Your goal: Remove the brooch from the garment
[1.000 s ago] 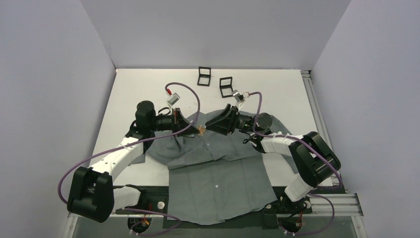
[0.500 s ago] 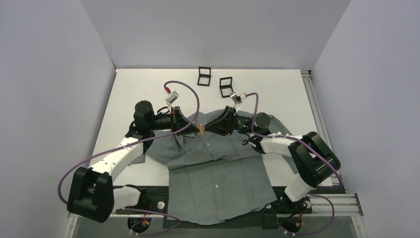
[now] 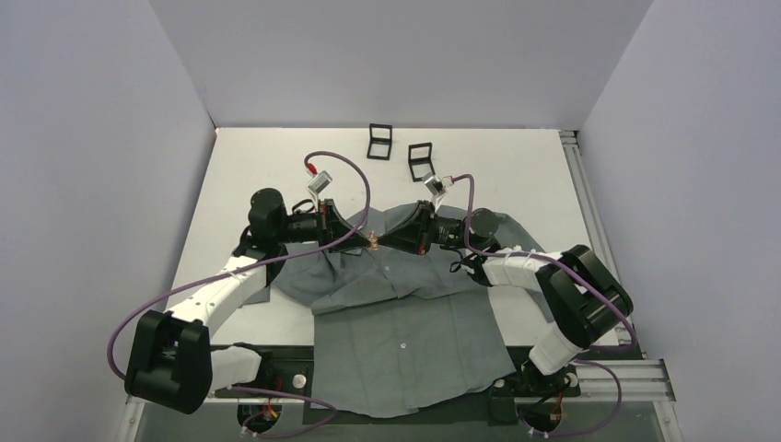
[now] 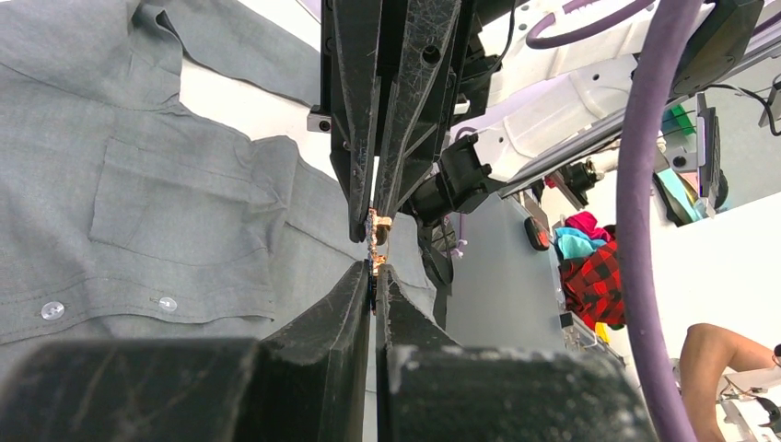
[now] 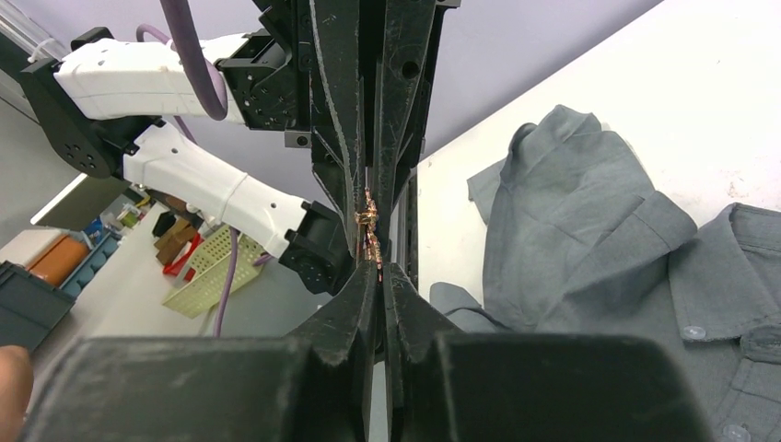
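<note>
At the table's 12 o'clock edge stand the left box and, just at its 4 o'clock, the right box. Both are hinged open (what lies in them is too small to tell). The shirt lies flat, front up, with its collar toward 12 o'clock and its hem over the 6 o'clock edge.

The left arm rises from its base at 7 o'clock and bows out toward 9. Its forearm lies level, so the left claw points to 3 o'clock. The right arm mirrors it from 5 o'clock, elbow out toward 3, with the right claw pointing to 9 o'clock. The two meet tip to tip above the shirt's collar.

The brooch sits between those tips, a reddish-brown bit seen edge-on in both wrist views. The left claw's fingers are pressed nearly together and pinch one end of it. The right claw's fingers, equally narrow, pinch the opposite end. The brooch is held well clear of the cloth below.
</note>
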`<state>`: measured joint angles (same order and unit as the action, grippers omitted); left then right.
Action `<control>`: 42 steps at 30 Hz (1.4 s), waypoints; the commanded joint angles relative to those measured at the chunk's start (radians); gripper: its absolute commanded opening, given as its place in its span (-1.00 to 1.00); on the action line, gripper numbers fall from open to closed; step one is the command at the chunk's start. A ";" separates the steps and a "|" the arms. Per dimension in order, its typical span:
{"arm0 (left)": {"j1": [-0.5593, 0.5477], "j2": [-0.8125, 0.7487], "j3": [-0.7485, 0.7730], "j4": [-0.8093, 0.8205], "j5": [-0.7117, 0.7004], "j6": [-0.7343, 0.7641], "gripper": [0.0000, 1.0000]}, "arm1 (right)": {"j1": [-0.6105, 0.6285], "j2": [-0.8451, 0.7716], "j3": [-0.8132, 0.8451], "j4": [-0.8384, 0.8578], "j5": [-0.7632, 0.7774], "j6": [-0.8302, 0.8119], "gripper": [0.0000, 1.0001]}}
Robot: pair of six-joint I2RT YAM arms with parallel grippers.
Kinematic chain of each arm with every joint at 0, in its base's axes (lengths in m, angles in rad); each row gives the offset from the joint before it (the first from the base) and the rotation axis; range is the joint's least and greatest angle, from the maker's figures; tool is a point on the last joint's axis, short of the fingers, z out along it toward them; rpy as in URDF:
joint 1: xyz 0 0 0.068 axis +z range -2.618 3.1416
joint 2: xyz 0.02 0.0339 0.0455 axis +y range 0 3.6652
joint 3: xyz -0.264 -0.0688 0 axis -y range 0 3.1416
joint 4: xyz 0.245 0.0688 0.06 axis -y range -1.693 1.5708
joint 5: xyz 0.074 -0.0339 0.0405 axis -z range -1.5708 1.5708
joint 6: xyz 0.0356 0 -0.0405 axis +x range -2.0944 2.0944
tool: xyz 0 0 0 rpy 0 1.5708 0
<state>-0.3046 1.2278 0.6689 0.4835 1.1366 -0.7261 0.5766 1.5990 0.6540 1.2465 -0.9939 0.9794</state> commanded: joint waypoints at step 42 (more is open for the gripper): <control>0.497 -0.059 0.278 -0.647 -0.244 0.451 0.92 | -0.100 0.429 1.061 -1.585 0.919 -1.777 -1.00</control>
<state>0.1844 1.1927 0.9207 -0.1917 0.8742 -0.2802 0.4725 1.9785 1.6413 -0.3317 -0.1589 -0.7090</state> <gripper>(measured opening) 0.963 0.004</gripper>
